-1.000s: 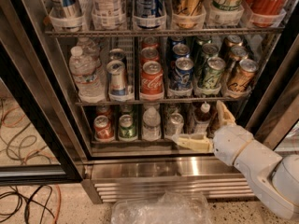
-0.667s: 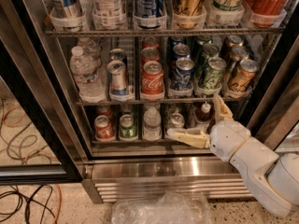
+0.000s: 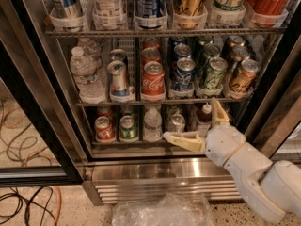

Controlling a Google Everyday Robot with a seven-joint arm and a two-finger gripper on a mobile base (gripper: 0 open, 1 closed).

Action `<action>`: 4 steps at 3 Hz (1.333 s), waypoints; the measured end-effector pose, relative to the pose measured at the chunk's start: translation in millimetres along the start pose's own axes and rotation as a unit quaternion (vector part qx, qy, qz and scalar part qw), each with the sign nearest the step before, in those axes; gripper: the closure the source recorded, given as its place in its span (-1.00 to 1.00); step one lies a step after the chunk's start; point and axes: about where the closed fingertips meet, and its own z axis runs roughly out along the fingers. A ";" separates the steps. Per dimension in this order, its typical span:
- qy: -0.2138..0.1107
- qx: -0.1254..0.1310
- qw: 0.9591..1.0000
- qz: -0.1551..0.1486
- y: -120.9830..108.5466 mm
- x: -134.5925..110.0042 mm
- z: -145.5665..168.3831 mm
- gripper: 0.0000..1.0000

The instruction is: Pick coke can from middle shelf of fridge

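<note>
The fridge (image 3: 155,171) stands open in front of me with wire shelves of drinks. The coke can (image 3: 153,80) is red with white script and a silver top. It stands upright at the front of its lane on the middle shelf (image 3: 155,100), between a silver can (image 3: 118,78) and a blue can (image 3: 183,74). My gripper (image 3: 193,119) is open, its cream fingers spread wide. It hangs below and to the right of the coke can, in front of the bottom shelf, apart from every can.
A water bottle (image 3: 86,75) stands left on the middle shelf; green (image 3: 212,73) and orange cans (image 3: 243,76) stand right. Tall cans fill the top rack (image 3: 164,32). Small cans and bottles sit on the bottom rack. A clear plastic bag (image 3: 162,211) and cables (image 3: 28,204) lie on the floor.
My gripper has moved a little to the left and slightly up toward the shelves. The cans have not moved.
</note>
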 end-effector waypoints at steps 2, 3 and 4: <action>-0.067 0.024 0.997 -0.029 50.8 -10.6 36.6 -1.00; -0.075 0.043 0.996 0.004 39.3 3.2 35.0 -1.00; -0.076 0.042 0.996 0.005 39.7 3.2 35.1 -1.00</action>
